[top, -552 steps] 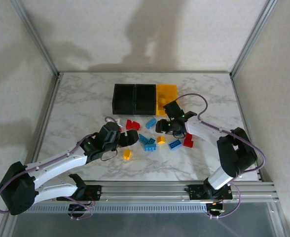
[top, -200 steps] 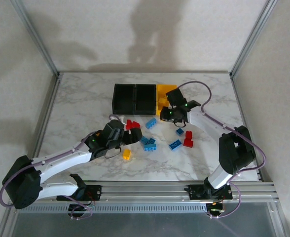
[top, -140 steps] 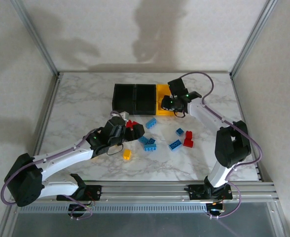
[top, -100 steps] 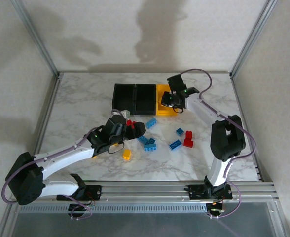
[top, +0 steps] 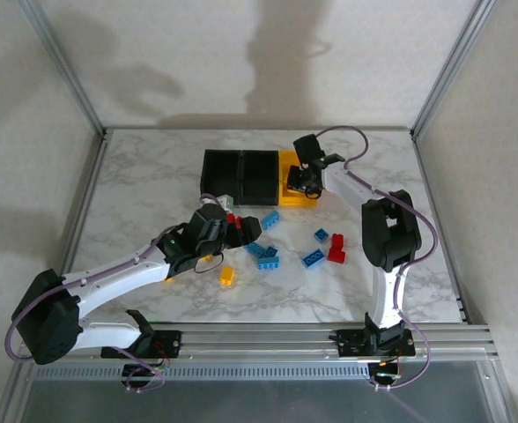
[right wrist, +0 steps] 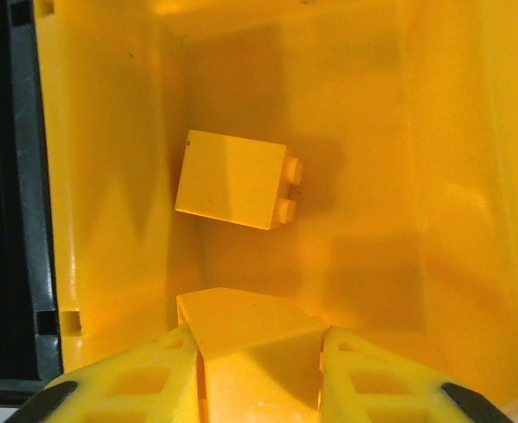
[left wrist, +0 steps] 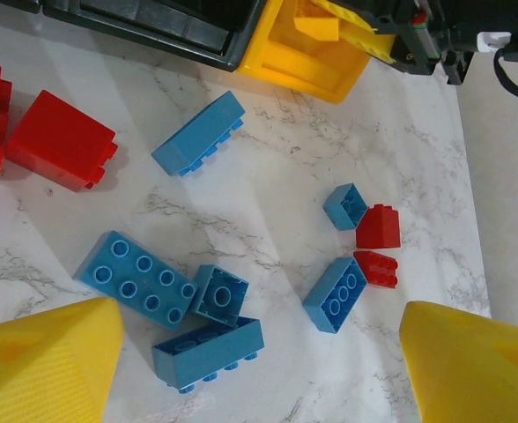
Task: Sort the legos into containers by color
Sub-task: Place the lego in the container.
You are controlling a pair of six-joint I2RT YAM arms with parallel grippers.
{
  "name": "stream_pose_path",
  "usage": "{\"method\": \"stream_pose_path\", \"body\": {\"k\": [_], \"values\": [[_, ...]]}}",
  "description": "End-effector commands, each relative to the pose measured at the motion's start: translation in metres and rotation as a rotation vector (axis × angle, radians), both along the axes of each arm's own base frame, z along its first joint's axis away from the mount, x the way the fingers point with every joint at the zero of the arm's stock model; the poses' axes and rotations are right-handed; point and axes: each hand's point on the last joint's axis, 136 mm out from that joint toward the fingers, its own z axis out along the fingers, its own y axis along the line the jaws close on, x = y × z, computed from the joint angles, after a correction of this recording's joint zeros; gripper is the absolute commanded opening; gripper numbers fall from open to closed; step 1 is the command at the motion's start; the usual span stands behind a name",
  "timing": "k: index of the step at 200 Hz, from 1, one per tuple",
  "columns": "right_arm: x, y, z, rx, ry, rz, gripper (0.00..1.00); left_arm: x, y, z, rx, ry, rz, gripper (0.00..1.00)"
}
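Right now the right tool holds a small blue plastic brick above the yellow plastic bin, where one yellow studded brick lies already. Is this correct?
Not quite. The small plastic brick held by the right tool is yellow, not blue, as the right wrist view shows. The rest stands: the tool holds it above the yellow plastic bin, where one yellow studded brick lies already.

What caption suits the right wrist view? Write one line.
Right pincer grips a yellow lego over the yellow bin, where a second yellow lego lies.
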Motion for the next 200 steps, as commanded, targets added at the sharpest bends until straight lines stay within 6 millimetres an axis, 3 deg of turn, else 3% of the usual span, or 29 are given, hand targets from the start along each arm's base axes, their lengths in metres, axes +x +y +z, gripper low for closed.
{"method": "stream_pose_path", "body": {"k": [1,59,119,161,200], "values": [[0.007,-0.002,-0.005,-0.010,-0.006,-0.022,0.30,0.002,-0.003,0.005,0.003,-0.028,-0.010,0.81],[0.011,-0.001,-0.014,-0.013,0.006,-0.028,0.36,0.001,-0.002,0.003,0.001,-0.022,-0.004,0.81],[0.014,0.000,0.005,-0.005,-0.031,-0.019,0.51,0.001,0.001,0.001,0.004,-0.018,0.014,0.81],[0.008,0.002,0.038,0.029,-0.091,-0.008,0.52,0.002,0.004,-0.001,-0.001,-0.011,0.041,0.81],[-0.016,0.003,0.069,0.058,-0.145,0.032,0.52,0.001,0.014,-0.007,0.036,0.005,0.074,0.81]]}}
